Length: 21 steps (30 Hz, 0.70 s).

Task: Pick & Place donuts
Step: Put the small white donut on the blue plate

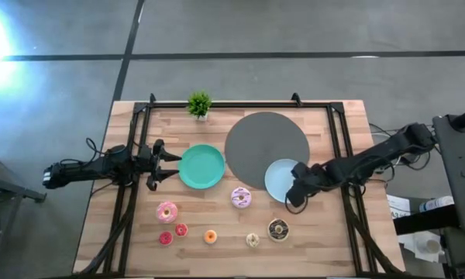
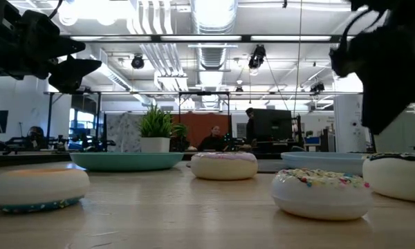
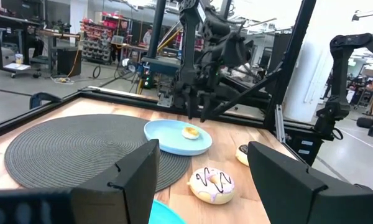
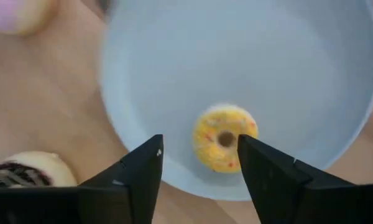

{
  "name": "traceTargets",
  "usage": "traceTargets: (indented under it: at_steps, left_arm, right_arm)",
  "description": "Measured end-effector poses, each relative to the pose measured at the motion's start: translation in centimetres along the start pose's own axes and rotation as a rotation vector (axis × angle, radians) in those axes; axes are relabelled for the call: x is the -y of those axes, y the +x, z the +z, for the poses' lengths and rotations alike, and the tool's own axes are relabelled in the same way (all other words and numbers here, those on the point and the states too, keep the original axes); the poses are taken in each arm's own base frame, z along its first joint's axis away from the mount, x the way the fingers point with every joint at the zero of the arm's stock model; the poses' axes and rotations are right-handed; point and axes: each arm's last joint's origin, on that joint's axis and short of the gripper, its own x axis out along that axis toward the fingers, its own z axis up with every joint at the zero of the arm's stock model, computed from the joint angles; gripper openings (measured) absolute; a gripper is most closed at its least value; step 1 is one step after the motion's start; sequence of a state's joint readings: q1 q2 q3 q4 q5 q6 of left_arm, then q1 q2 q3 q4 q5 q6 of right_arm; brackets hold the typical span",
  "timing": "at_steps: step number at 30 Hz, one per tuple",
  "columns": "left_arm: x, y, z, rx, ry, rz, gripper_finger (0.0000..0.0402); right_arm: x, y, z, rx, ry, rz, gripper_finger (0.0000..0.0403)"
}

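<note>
We see a tiny yellow donut [image 4: 225, 138], speckled with red sprinkles around a dark centre hole, lying on the pale blue plate [image 4: 174, 74]. The right gripper [image 4: 199, 165] hovers above it, jaws wide. The left gripper [image 1: 164, 163], jaws wide, waits beside the teal plate [image 1: 201, 167].

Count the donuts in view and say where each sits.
8. Yellow donut in the pale blue plate; on the table: lilac, pink, two red, orange, cream, chocolate.

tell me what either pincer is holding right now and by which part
Nothing is held. The right pincer hangs open above the small yellow sprinkled toy donut lying in the pale blue round plate; the left pincer is open and empty.
</note>
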<state>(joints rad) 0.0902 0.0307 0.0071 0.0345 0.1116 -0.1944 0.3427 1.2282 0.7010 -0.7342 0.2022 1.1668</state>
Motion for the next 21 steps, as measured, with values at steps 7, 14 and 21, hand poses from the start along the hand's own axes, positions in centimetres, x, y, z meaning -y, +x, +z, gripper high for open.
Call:
traceTargets:
  at_steps: [7,14,21]
  left_arm:
    - [0.0,0.0,0.0,0.0,0.0,0.0,0.022]
    - [-0.2,-0.1,1.2,0.159,-0.226,0.097,0.022]
    - [-0.1,-0.1,1.6,0.213,-0.725,0.037,0.022]
  right_arm:
    - [-1.3,-1.8,-0.1,-0.029,-0.132,0.015,0.0201]
    - [-5.2,-2.7,0.6,0.016,-0.298,0.17,0.0201]
    - [-9.8,-0.5,0.4,-0.065,-0.534,0.208,0.0201]
